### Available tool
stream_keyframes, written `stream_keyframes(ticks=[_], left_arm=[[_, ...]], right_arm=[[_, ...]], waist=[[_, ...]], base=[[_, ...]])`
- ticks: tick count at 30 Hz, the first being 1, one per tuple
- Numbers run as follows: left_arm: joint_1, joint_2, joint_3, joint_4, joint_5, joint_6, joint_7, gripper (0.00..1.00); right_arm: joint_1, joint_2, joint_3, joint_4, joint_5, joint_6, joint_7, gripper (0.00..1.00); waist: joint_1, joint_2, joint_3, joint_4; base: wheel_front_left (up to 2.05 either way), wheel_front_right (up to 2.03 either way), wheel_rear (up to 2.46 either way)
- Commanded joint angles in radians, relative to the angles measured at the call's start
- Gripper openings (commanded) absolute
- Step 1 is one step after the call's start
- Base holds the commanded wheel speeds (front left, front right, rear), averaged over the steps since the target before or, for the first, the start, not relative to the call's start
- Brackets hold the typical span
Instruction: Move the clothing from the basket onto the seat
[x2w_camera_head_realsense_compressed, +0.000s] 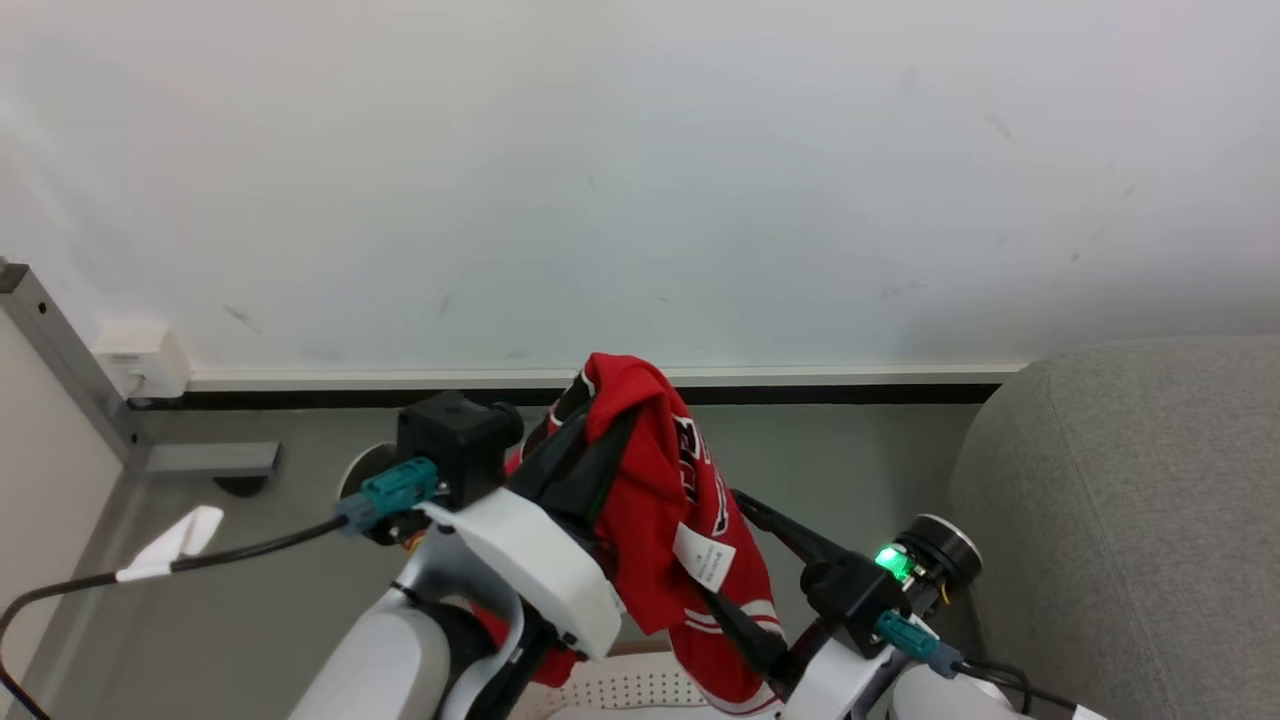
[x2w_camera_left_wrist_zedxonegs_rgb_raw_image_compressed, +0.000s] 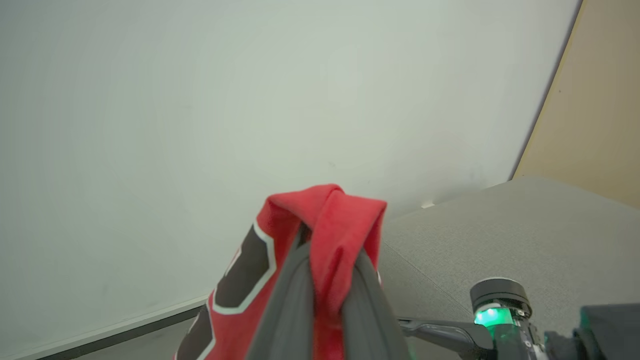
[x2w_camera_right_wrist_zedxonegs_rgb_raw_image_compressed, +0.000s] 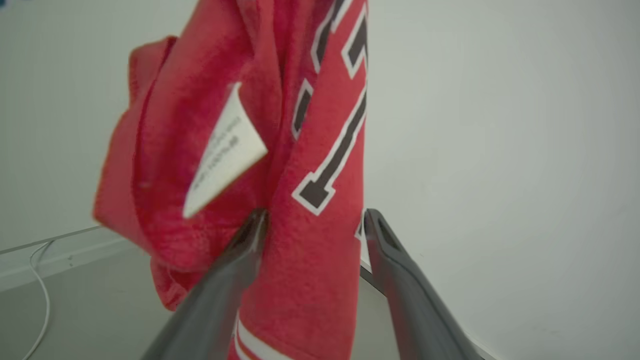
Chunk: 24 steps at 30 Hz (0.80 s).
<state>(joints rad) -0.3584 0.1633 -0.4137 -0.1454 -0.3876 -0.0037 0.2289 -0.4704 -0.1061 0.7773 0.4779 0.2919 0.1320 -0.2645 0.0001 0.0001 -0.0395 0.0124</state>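
Bright red soft-knit jersey (x2w_camera_head_realsense_compressed: 655, 480) with black, white-edged lettering is up in the air, bunched into 1 long drape. The long axis is near vertical. The top fold is doubled over the fingertips, and the white-striped hem points down toward the basket.

Left gripper (x2w_camera_left_wrist_zedxonegs_rgb_raw_image_compressed: 331, 250): jaws closed tight on the top fold, cloth pinched between the 2 dark fingers.

Right gripper (x2w_camera_right_wrist_zedxonegs_rgb_raw_image_compressed: 315, 220): jaws wide apart, lower on the drape, with the cloth hanging down between them. One finger lies against the fabric; no pinch.

The lettering runs along the length of the drape. A white rectangular paper-like label (x2w_camera_right_wrist_zedxonegs_rgb_raw_image_compressed: 225, 155) sticks out from the inner face, printed, too small to read. The fabric surface looks matte and slightly napped.

Oval cream plastic basket (x2w_camera_head_realsense_compressed: 630, 692) with rows of small holes and a brown rim band sits at the bottom edge of the head view, under the hem — contact cannot be told.

Large light-grey woven-upholstery seat (x2w_camera_head_realsense_compressed: 1120, 500), rounded at the edge, stands to the right, apart from the jersey. Smooth grey floor (x2w_camera_head_realsense_compressed: 300, 500) and plain white wall (x2w_camera_head_realsense_compressed: 640, 180) lie behind.
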Motion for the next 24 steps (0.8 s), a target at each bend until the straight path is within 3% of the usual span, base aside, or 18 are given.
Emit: stream_keyframes(ticks=[1, 6, 7, 8, 9, 18, 19, 20, 21, 23, 24], left_arm=[[-0.005, -0.008, -0.011, -0.018, 0.002, -0.006, 0.007, 0.0], [0.004, -0.015, -0.032, -0.044, -0.005, -0.006, 0.018, 0.0], [0.008, -0.016, -0.034, -0.045, -0.007, -0.004, 0.019, 0.0], [0.011, -0.017, -0.034, -0.044, -0.009, -0.002, 0.02, 0.0], [0.013, -0.017, -0.034, -0.042, -0.01, 0.002, 0.021, 0.0], [0.033, 0.002, -0.017, -0.014, -0.009, 0.021, 0.007, 0.0], [0.038, 0.004, -0.014, -0.009, -0.007, 0.023, 0.004, 0.06], [0.042, 0.006, -0.011, -0.006, -0.006, 0.025, -0.002, 0.31], [0.044, 0.008, -0.009, -0.002, -0.005, 0.028, -0.004, 0.46], [0.052, 0.01, -0.003, 0.005, -0.013, 0.031, -0.01, 0.92], [0.056, 0.013, -0.001, 0.011, -0.014, 0.032, -0.014, 1.0]], right_arm=[[-0.032, 0.016, -0.001, 0.038, -0.015, -0.002, 0.0, 1.0], [-0.073, 0.046, 0.003, 0.164, 0.028, -0.002, 0.0, 1.0], [-0.077, 0.049, 0.01, 0.198, 0.046, -0.002, 0.0, 0.8], [-0.086, 0.052, 0.012, 0.217, 0.066, -0.002, 0.0, 0.08], [-0.085, 0.054, 0.007, 0.233, 0.108, -0.002, 0.0, 0.0], [-0.089, 0.055, -0.003, 0.17, 0.309, -0.002, 0.0, 0.0], [-0.092, 0.055, -0.007, 0.164, 0.319, -0.002, 0.0, 0.0], [-0.095, 0.055, -0.012, 0.16, 0.329, -0.002, 0.0, 0.0], [-0.097, 0.055, -0.019, 0.153, 0.341, -0.002, 0.0, 0.0], [-0.106, 0.055, -0.041, 0.141, 0.353, -0.002, 0.0, 0.0], [-0.106, 0.055, -0.051, 0.135, 0.355, -0.002, 0.0, 0.0]], waist=[[-0.0001, -0.0001, 0.001, 0.012], [-0.0001, -0.0001, 0.002, 0.025], [-0.0001, -0.0001, 0.001, 0.027], [-0.0001, -0.0001, 0.0, 0.03], [-0.0001, -0.0001, 0.001, 0.032], [-0.0001, -0.0001, 0.011, 0.012], [-0.0001, -0.0001, 0.012, 0.005], [-0.0001, -0.0001, 0.013, 0.0], [-0.0001, -0.0001, 0.014, -0.007], [-0.0001, -0.0001, 0.015, -0.022], [-0.0001, -0.0001, 0.016, -0.029]], base=[[0.0, 0.0, 0.0], [0.0, 0.0, 0.0], [0.0, 0.0, 0.0], [0.0, 0.0, 0.0], [0.0, 0.0, 0.0], [0.0, 0.0, 0.0], [0.0, 0.0, 0.0], [0.0, 0.0, 0.0], [0.0, 0.0, 0.0], [0.0, 0.0, 0.0], [0.0, 0.0, 0.0]])
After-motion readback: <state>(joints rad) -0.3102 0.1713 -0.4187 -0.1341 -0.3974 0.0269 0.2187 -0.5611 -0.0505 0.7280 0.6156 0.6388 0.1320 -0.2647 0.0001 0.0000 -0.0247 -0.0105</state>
